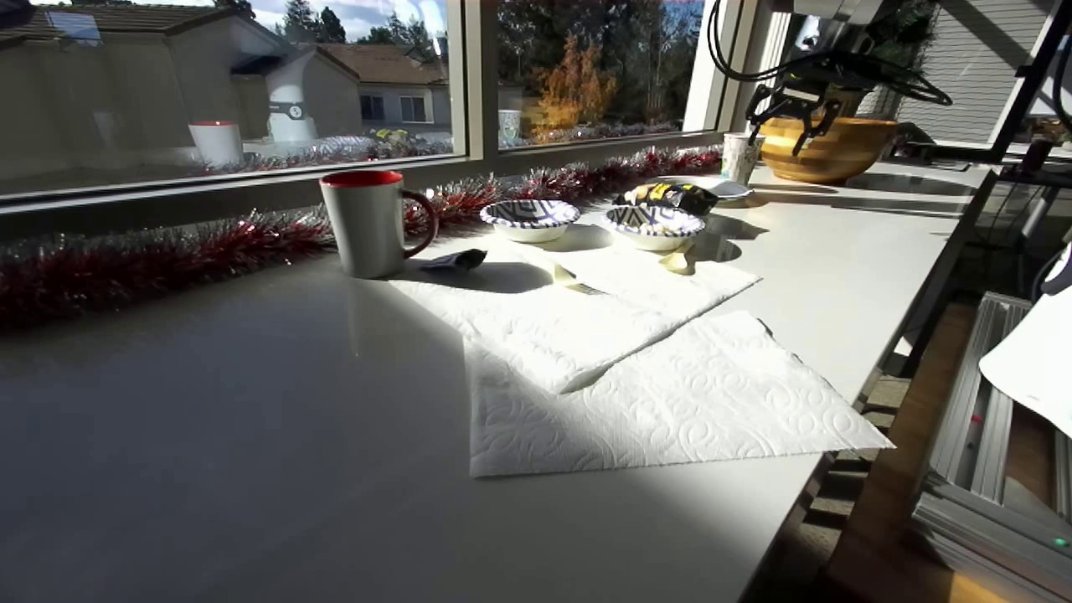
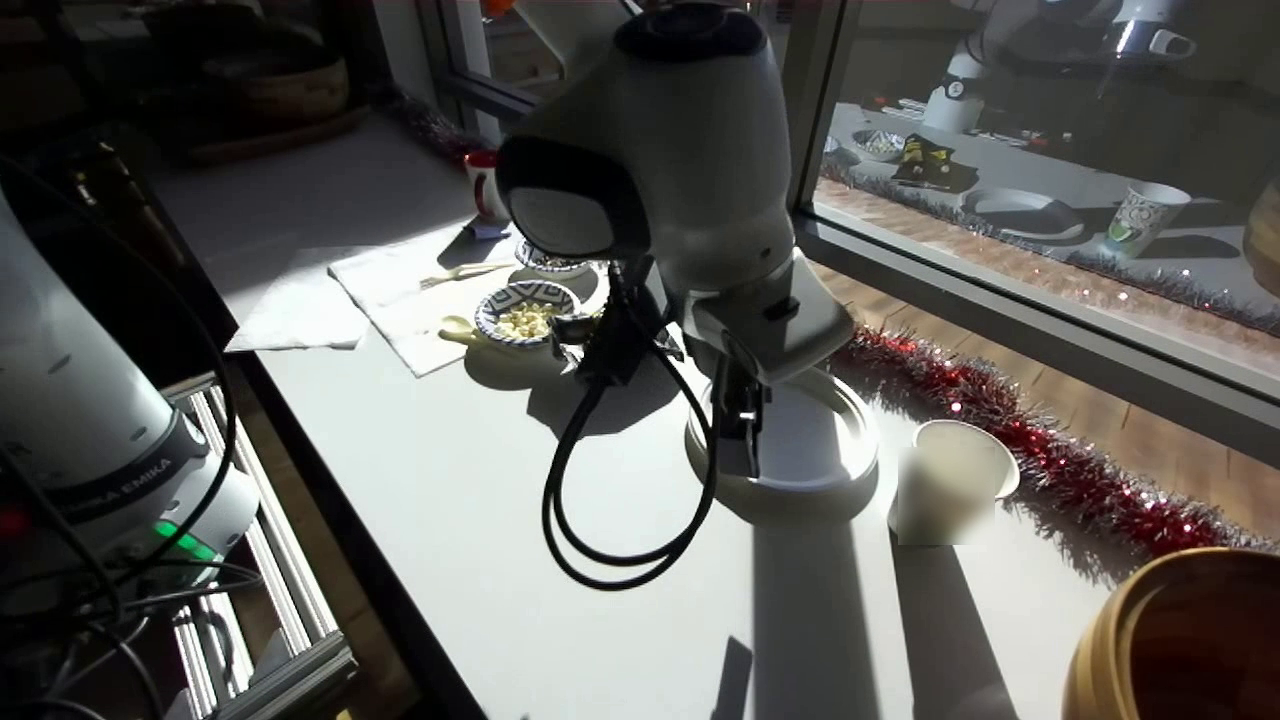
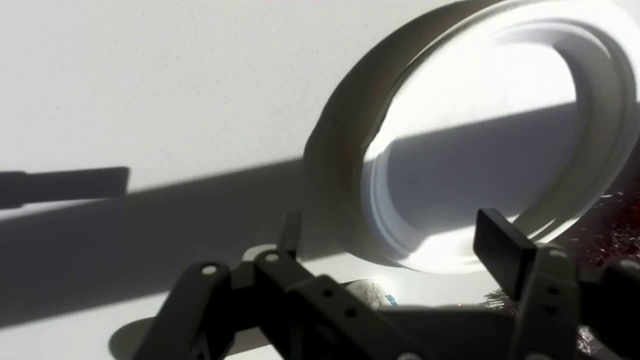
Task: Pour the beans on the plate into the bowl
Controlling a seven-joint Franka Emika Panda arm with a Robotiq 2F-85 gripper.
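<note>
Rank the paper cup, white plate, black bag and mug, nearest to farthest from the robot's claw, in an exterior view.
1. Cup and plate: right of centre, too close to call.
2. Bag: left of the plate in the picture.
3. Mug: much farther left.

Only one word can be read with certainty: "EMIKA", which is printed in pale capitals on the dark band (image 2: 125, 487) around the white robot base (image 2: 100, 430), as seen in an exterior view; the start of the lettering is lost in shadow. In the window (image 1: 476, 75), a similar band is mirrored with a round pale badge (image 1: 295, 110), whose sign is too small to be made out. Yellow print is carried by the black bag (image 1: 670, 198), but no letters can be read.
</note>
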